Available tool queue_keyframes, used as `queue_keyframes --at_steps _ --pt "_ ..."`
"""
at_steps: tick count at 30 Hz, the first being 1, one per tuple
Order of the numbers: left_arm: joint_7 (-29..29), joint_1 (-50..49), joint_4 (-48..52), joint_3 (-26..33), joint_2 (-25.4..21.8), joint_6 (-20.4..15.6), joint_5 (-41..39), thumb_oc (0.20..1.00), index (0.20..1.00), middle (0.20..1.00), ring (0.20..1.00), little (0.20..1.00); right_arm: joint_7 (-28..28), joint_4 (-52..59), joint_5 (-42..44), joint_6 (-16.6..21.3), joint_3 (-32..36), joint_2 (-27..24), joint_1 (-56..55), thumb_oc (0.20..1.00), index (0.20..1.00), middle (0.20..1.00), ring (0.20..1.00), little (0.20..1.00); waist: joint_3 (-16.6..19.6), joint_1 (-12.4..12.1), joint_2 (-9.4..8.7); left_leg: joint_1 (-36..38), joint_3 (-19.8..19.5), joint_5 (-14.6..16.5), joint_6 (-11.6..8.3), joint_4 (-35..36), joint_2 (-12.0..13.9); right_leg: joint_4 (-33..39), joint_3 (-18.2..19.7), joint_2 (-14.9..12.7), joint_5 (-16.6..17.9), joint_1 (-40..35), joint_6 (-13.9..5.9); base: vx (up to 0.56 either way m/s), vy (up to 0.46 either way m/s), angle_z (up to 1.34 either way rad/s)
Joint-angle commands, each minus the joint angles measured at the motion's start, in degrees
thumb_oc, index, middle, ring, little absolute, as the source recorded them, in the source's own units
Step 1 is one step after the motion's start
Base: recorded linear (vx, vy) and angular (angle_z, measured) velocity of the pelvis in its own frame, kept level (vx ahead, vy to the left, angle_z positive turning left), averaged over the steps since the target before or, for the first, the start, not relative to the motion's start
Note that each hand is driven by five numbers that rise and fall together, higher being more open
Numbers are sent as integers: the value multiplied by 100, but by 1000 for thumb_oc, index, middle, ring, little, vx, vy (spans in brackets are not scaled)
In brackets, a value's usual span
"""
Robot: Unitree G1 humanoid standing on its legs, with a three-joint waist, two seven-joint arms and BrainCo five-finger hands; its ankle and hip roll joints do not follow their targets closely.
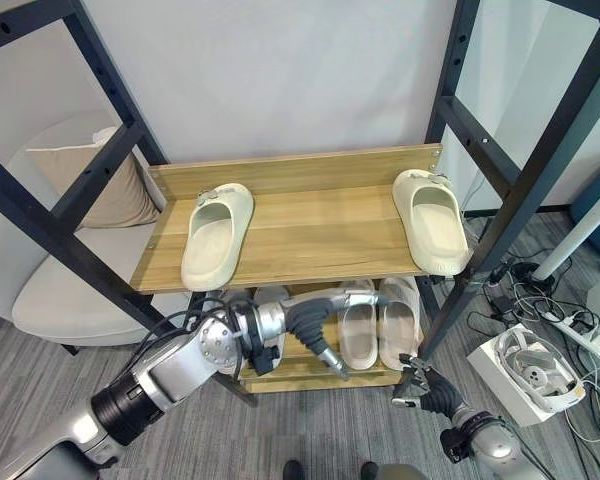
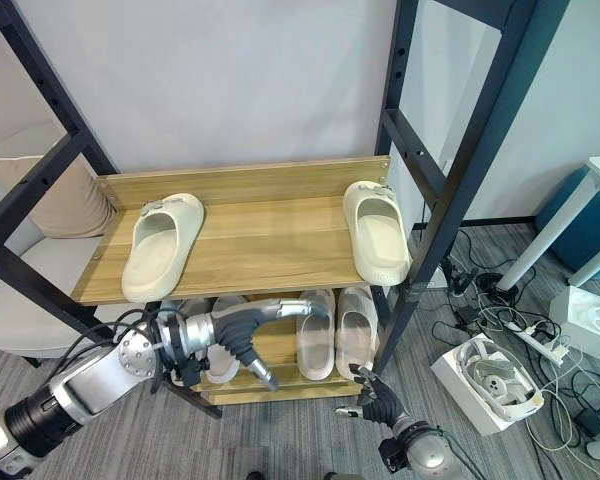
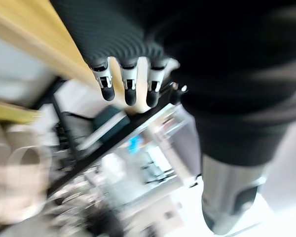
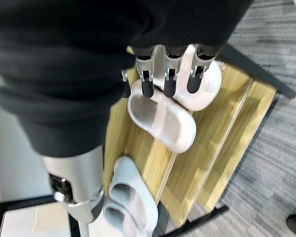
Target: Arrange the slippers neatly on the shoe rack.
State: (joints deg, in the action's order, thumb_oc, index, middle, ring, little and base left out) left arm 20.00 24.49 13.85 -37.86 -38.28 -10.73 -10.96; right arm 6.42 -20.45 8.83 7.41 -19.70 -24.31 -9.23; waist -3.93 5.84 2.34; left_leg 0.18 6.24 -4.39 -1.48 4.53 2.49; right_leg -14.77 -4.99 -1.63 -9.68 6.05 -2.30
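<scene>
A wooden shoe rack (image 1: 310,235) with a black metal frame carries two shelves. On the upper shelf, two cream slippers lie sole-down and well apart: one cream slipper (image 1: 216,234) at 9 o'clock, its toe pointing toward 12 o'clock, and the other cream slipper (image 1: 432,219) at 3 o'clock by the frame post, toe also toward 12 o'clock. On the lower shelf (image 1: 310,372), a white pair (image 1: 378,322) lies side by side, touching, at the 3 o'clock end, and a pale grey pair (image 4: 130,200) lies toward 9 o'clock.
</scene>
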Motion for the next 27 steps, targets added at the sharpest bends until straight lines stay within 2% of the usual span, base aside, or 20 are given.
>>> queue_keyframes --at_steps 1,3,5,7,9,10,11,12,13,17,20,22,27 --pt "-1366 133 -726 1287 895 -515 -563 1000 1000 1000 1000 1000 -76 360 221 283 50 178 38 1000 1000 1000 1000 1000 -187 -53 -386 406 -150 671 -131 7 44 1486 -192 -590 766 -788 -712 40 -61 6" --pt "-2023 257 -1021 1594 1185 -611 76 1000 1000 1000 1000 1000 -145 362 198 310 28 205 59 1000 1000 1000 1000 1000 -201 -49 -395 402 -176 673 -130 5 39 1478 -200 -590 753 -793 -699 26 -42 9" --pt "-2591 460 -1237 1803 1268 -627 798 1000 1000 1000 1000 1000 -239 354 189 348 18 227 75 1000 1000 1000 1000 1000 -212 -42 -399 390 -188 677 -133 9 42 1480 -204 -590 747 -791 -694 19 -28 11" --pt "-3375 823 -1698 2047 1138 -524 2016 1000 1000 1000 1000 1000 -308 401 195 439 -16 208 107 1000 1000 1000 1000 1000 -217 -9 -381 383 -161 683 -150 22 48 1487 -194 -592 741 -769 -695 37 -20 6" --pt "-3552 938 -1859 2074 1043 -459 2347 1000 1000 1000 1000 1000 -319 416 233 466 -19 192 113 1000 1000 1000 1000 1000 -216 -4 -367 379 -152 682 -157 25 47 1488 -197 -590 740 -766 -700 13 -3 2" --pt "-3835 1086 -2068 2083 894 -346 2884 1000 1000 1000 1000 1000 -311 439 278 492 -30 167 97 1000 1000 1000 1000 1000 -215 13 -358 377 -136 683 -166 30 51 1493 -189 -588 742 -758 -707 0 0 0" --pt "-3839 1090 -2074 2079 895 -349 2887 1000 1000 1000 1000 1000 -311 438 278 492 -29 167 98 1000 1000 1000 1000 1000 -216 11 -359 377 -137 683 -166 29 51 1493 -190 -588 741 -758 -707 0 0 0" --pt "-4086 1241 -2350 2042 699 -187 3422 1000 1000 1000 1000 1000 -294 470 318 532 -44 121 73 1000 1000 1000 1000 1000 -216 32 -341 375 -120 684 -175 39 63 1501 -185 -590 743 -747 -720 0 0 0" --pt "-4109 1258 -2376 2026 706 -193 3438 1000 1000 1000 1000 1000 -294 470 319 533 -40 124 75 1000 1000 1000 1000 1000 -218 29 -344 374 -120 685 -175 38 63 1500 -185 -589 743 -746 -720 0 0 0" --pt "-4413 1407 -2745 2072 198 118 4259 1000 1000 1000 1000 1000 -282 502 385 589 10 61 -22 1000 1000 1000 1000 1000 -207 47 -320 363 -83 686 -191 45 70 1518 -164 -584 751 -719 -737 0 0 0" --pt "-4494 1388 -2889 2133 -80 236 4558 1000 1000 1000 1000 1000 -262 510 424 624 38 35 -92 1000 1000 1000 1000 1000 -192 43 -315 369 -57 693 -202 47 75 1540 -167 -582 754 -729 -741 7 -4 -1" --pt "-4554 1264 -2938 2371 -223 303 4525 1000 1000 1000 1000 1000 -264 486 429 617 58 41 -132 1000 1000 1000 1000 1000 -172 31 -316 382 -59 699 -210 47 80 1564 -166 -576 756 -741 -741 0 0 0" --pt "-4704 979 -2620 2864 -227 252 4283 1000 1000 1000 1000 1000 -257 406 420 589 36 122 -143 1000 1000 1000 1000 1000 -130 -17 -324 393 -59 709 -213 47 76 1598 -181 -568 750 -792 -721 0 0 0"
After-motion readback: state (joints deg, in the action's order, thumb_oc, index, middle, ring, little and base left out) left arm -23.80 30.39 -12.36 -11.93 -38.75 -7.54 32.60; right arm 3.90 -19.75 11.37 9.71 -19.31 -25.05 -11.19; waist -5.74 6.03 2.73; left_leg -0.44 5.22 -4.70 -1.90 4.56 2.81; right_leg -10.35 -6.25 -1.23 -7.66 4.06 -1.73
